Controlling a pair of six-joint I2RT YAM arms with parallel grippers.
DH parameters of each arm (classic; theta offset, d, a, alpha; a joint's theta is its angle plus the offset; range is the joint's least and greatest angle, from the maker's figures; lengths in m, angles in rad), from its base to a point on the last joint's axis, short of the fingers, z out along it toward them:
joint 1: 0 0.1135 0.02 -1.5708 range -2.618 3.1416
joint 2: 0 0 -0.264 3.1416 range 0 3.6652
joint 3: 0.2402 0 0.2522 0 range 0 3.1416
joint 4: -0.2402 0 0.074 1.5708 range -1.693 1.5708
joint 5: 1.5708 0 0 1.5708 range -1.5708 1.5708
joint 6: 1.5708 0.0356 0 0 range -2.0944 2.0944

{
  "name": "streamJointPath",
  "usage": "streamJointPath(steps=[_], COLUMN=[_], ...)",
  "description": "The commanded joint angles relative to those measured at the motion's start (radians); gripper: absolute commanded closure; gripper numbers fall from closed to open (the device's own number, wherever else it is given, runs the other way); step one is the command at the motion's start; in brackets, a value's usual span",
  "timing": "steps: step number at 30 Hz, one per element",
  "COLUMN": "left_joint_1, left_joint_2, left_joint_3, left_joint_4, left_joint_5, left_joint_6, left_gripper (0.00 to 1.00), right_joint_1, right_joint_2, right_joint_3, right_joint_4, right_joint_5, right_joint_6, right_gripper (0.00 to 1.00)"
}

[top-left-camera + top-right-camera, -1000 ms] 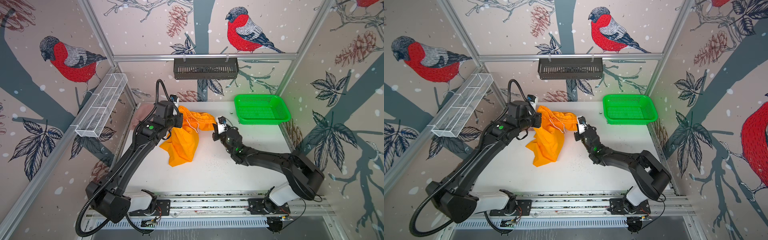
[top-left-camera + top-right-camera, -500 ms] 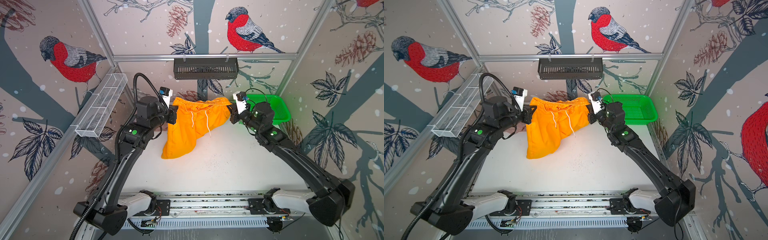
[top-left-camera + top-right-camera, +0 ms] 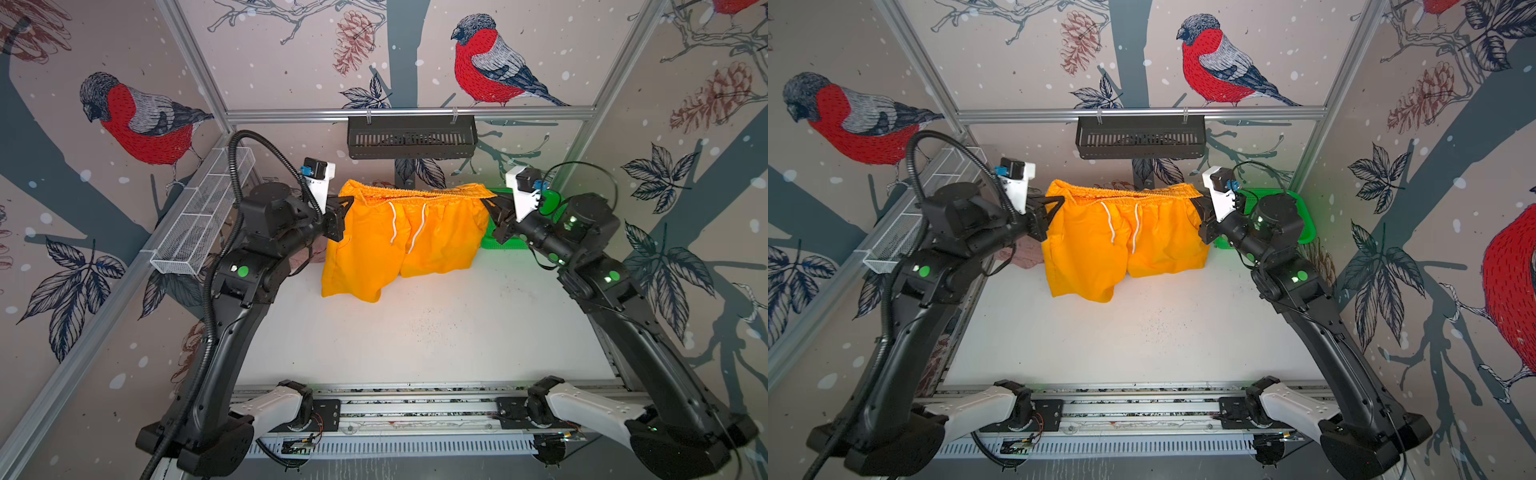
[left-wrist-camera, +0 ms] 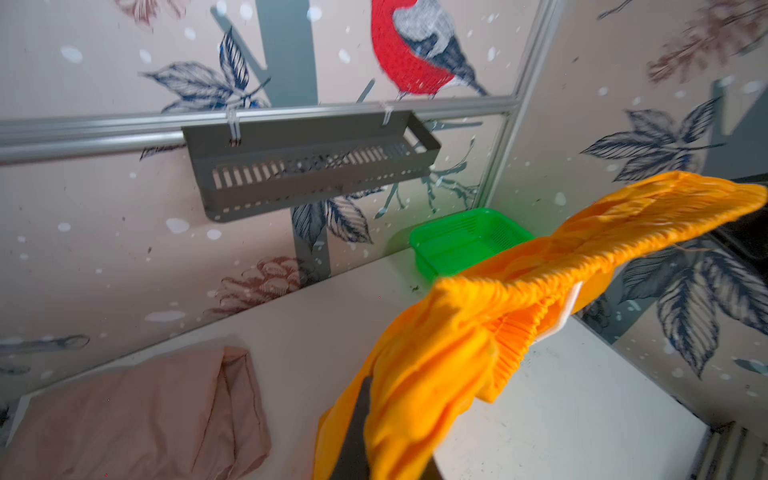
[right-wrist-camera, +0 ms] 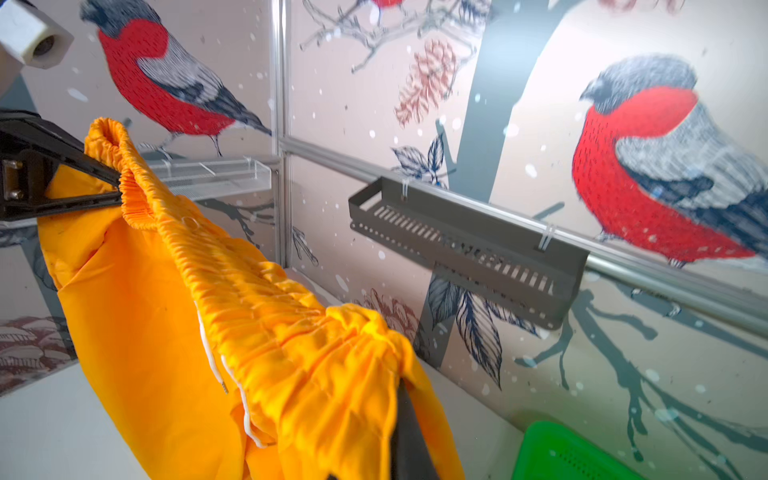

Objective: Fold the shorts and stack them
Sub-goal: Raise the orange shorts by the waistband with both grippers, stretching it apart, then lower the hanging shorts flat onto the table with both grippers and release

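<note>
Ideally, the orange shorts (image 3: 399,245), hanging near the back edge of the worktop (image 3: 415,332) with left gripper (image 3: 345,204) and right gripper (image 3: 487,206) each clamped on a waistband end, should be laid down level and taut, clear of the pink shorts (image 4: 137,411) in the back left corner.

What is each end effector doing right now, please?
Left end effector: closed on the waistband of the orange shorts.
Right end effector: closed on that waistband's other end.
</note>
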Motion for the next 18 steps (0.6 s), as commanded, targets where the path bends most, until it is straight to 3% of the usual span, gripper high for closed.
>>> streamJointPath(steps=[1, 7, 11, 15, 18], left_joint_1=[0.008, 0.008, 0.008, 0.008, 0.008], left_joint_2=[-0.043, -0.034, -0.021, 0.025, 0.064], left_joint_3=[0.073, 0.283, 0.33, 0.277, 0.142], left_joint_4=[0.016, -0.175, -0.266, -0.267, -0.149], left_joint_5=[0.04, 0.006, -0.057, -0.169, -0.279], left_joint_6=[0.019, -0.007, -0.041, -0.051, -0.042], left_gripper=[1.0, 1.0, 1.0, 1.0, 1.0], right_joint_1=[0.0, 0.01, 0.009, 0.01, 0.006], right_joint_2=[-0.035, -0.078, -0.134, -0.127, -0.094], right_joint_3=[0.088, 0.244, 0.234, 0.165, 0.037], right_joint_4=[-0.098, -0.226, -0.238, -0.212, -0.104], right_joint_5=[-0.033, -0.127, -0.101, -0.031, 0.071], right_joint_6=[0.004, 0.035, 0.064, 0.06, 0.028], right_gripper=[1.0, 1.0, 1.0, 1.0, 1.0])
